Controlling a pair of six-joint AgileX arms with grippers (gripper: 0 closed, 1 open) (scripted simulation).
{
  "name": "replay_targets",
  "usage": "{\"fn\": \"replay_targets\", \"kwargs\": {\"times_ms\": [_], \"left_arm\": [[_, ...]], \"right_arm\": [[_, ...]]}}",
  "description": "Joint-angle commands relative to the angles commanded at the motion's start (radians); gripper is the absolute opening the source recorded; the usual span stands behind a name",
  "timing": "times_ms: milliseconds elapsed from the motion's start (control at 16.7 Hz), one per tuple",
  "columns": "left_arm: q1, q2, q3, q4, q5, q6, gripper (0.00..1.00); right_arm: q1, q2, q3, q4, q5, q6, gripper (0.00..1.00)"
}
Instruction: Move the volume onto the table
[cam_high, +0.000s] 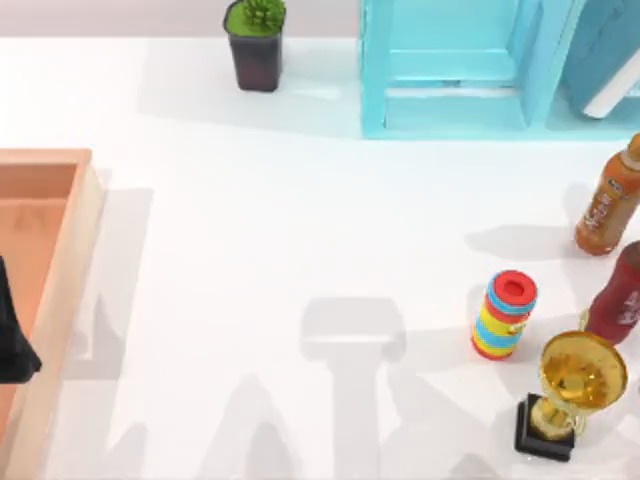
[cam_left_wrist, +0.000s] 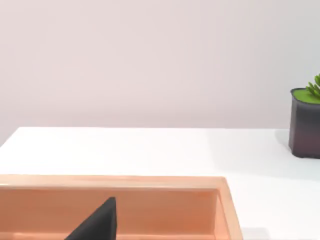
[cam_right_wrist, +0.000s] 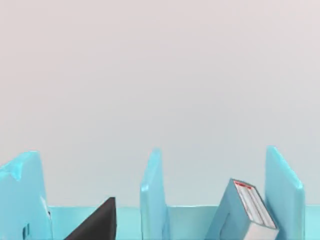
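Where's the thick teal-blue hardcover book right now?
The thick teal-blue hardcover book is at the top view's far right, leaning tilted in the right-hand compartment of the light-blue shelf unit, behind the orange-brown drink bottle.

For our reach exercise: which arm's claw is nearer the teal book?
Right: the right claw faces the book in the shelf; left claw hangs over the tray, across the table.
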Motion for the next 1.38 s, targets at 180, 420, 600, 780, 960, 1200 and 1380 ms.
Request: {"fn": "replay_targets", "kwargs": {"times_ms": [180,420,600,780,960,1200,1380], "left_arm": [[0.0,0.0,0.0,0.0,0.0,0.0,1.0],[0.0,0.0,0.0,0.0,0.0,0.0,1.0],[0.0,0.0,0.0,0.0,0.0,0.0,1.0],[0.0,0.0,0.0,0.0,0.0,0.0,1.0],[0.0,0.0,0.0,0.0,0.0,0.0,1.0],[0.0,0.0,0.0,0.0,0.0,0.0,1.0],[0.0,0.0,0.0,0.0,0.0,0.0,1.0]], "right_arm": [[-0.024,0.374,0.15,0.174,-0.035,0.049,1.0],[-0.06,0.845,0.309,0.356,-0.061,0.139,1.0],[-0.078,1.104,0.39,0.441,-0.072,0.208,1.0],[-0.082,1.269,0.433,0.489,-0.081,0.259,1.0],[-0.074,1.339,0.44,0.506,-0.088,0.284,1.0],[-0.074,1.341,0.44,0.507,-0.088,0.285,1.0],[-0.076,1.347,0.45,0.5,-0.088,0.284,1.0]]}}
